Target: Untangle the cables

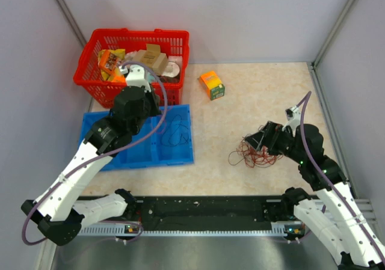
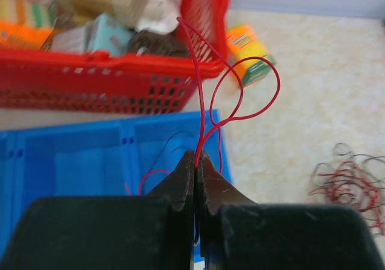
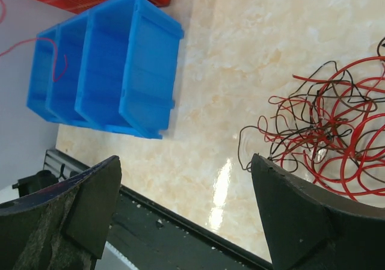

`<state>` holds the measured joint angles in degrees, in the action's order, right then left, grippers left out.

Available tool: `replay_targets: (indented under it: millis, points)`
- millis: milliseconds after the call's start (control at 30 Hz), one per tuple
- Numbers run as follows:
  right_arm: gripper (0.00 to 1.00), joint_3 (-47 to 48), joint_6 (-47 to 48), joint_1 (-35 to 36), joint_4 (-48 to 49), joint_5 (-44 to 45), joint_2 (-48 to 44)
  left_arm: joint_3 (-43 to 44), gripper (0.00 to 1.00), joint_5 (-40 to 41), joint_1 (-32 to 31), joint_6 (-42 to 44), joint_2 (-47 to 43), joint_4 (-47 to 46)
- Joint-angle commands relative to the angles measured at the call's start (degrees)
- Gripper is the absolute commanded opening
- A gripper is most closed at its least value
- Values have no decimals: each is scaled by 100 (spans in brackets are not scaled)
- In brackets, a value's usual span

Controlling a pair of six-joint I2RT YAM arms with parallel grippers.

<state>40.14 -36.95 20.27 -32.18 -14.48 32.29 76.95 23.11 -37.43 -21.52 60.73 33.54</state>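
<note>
— Between the closed fingers of the left gripper [image 2: 197, 162], what is that?

— One red wire [image 2: 234, 95], pinched at its lower end, its loops standing up in front of the gripper. Below the gripper sits the blue tray [image 1: 120, 156], with the red basket [image 1: 102, 83] just beyond it. A few thin dark strands [image 1: 174, 135] already lie in the tray's right compartment, so I judge some sorting is done.

— And further right?

— An orange box [image 1: 212, 84] stands alone on the desk [image 1: 252, 101], well apart from both arms. Then comes the right gripper [image 3: 186, 216], jaws spread wide and grasping nothing.

— Where is the rest of the cables?

— The tangle [image 3: 328, 138] of red and black wires lies on the desk just ahead and to the right of that open gripper, apparently not touching it.

— So how far along?

— Early to middling, I'd say. One red wire is free and looks bound for the tray, but most strands remain knotted in the heap.
</note>
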Motion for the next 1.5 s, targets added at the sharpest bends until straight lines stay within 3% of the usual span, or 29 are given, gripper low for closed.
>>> replay_targets:
  millis: [0,233,367,500,700,767,900,1133,1167,1233,1300,1367,1467]
  points:
    - [87,170,408,65,19,261,-74,-723,0,912,297,-290,27,461]
    - [87,38,320,56,2,261,-188,-1752,0,1573,1132,-933,-535,145]
    - [87,47,285,56,-33,314,-223,-1885,0,2415,1141,-1241,-816,346]
    - [87,82,302,64,-69,358,-215,-1886,0,2645,1150,-934,-1142,188]
    - [87,108,311,56,-51,376,-127,-1981,0,2173,1203,-511,-1265,-189]
    - [87,82,241,64,-60,393,-205,-2166,0,1629,1308,-721,-1134,-286]
    - [85,160,162,56,-226,516,-267,-2482,0,1311,1414,-1572,-783,-103]
    - [85,275,311,56,-622,859,-382,-3098,0,1442,1607,-2681,-378,257]
    - [85,284,294,56,-701,929,-373,-3115,3,1459,1607,-2839,-412,406]
    - [85,284,145,64,-946,1244,-285,-3168,42,1337,1607,-2893,-640,504]
    - [86,249,-92,65,-1254,1796,-128,-3125,67,978,1607,-2683,-1009,496]
    - [87,205,-224,56,-1439,2088,-13,-2976,98,338,1599,-2245,-1421,365]
    - [88,170,-435,56,-1667,2387,31,-2887,98,-690,1572,-1762,-1844,-56]
